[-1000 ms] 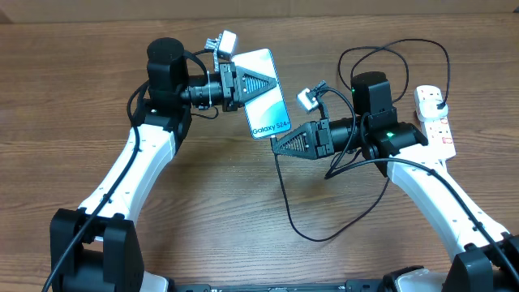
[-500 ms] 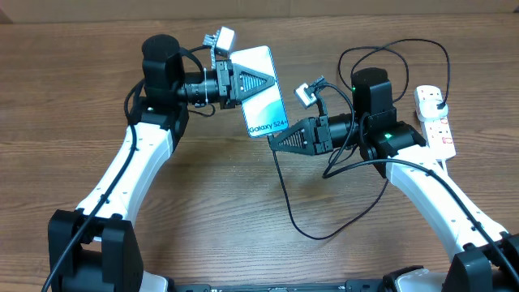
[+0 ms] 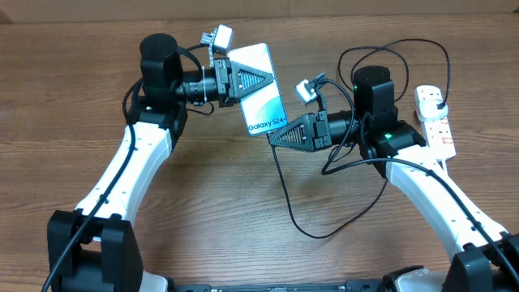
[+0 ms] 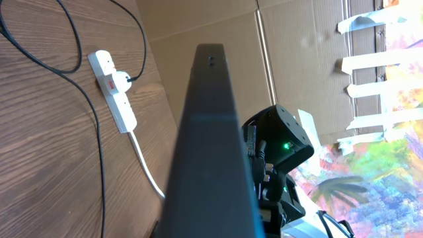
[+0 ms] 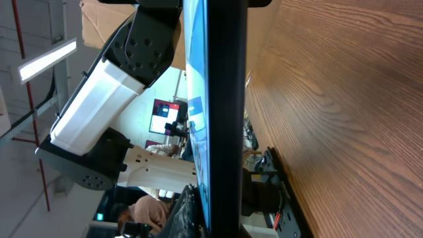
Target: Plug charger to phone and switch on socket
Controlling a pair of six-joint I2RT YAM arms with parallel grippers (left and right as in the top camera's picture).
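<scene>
My left gripper (image 3: 268, 81) is shut on the phone (image 3: 261, 97) and holds it tilted above the table, its light blue "Galaxy S24+" screen facing up. My right gripper (image 3: 272, 139) is shut on the connector end of the charger (image 3: 285, 199), right at the phone's lower edge. The thin black cable loops over the table to a black plug (image 3: 438, 103) sitting in the white socket (image 3: 435, 123) at the far right. The left wrist view shows the phone (image 4: 211, 132) edge-on and the socket (image 4: 115, 92) behind it. Edge-on again, the phone (image 5: 225, 99) fills the right wrist view; the connector is hidden.
The wooden table (image 3: 203, 211) carries the cable's slack loops in front of and behind the right arm (image 3: 381, 134). The socket's thick white cord (image 4: 147, 168) trails away from it. Cardboard (image 4: 218, 26) stands behind the table.
Both grippers have shifted slightly up and to the left. The right gripper's tip has closed in on the phone's lower edge. Both stay shut.
</scene>
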